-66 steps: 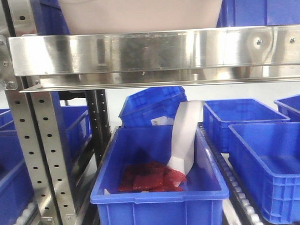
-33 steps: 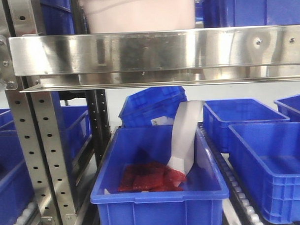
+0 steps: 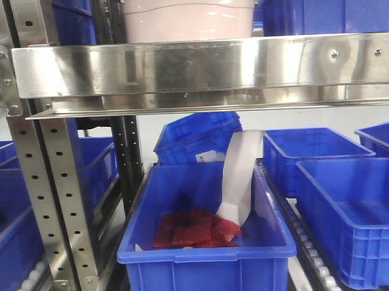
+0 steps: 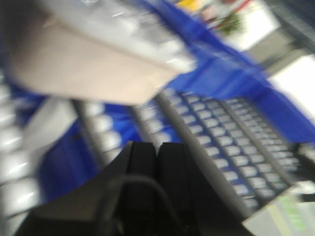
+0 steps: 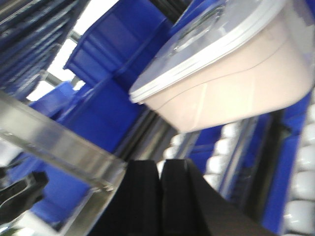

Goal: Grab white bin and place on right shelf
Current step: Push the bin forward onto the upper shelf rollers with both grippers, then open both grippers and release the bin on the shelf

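Here, the left gripper shows at the bottom of its blurred wrist view, its two dark fingers pressed together with nothing between them. The white bin sits beyond and above it to the left, well apart from the fingers, with rows of pale rollers running off to the right. In the front view the white bin stands on the upper shelf, behind its shiny riveted front rail and left of a blue bin on the same level. Compared with a second ago it appears narrower and farther back on the shelf. Below, a nearer blue bin holds red packets. The right gripper is likewise clenched on nothing, with the white bin above and beyond it, not touching.
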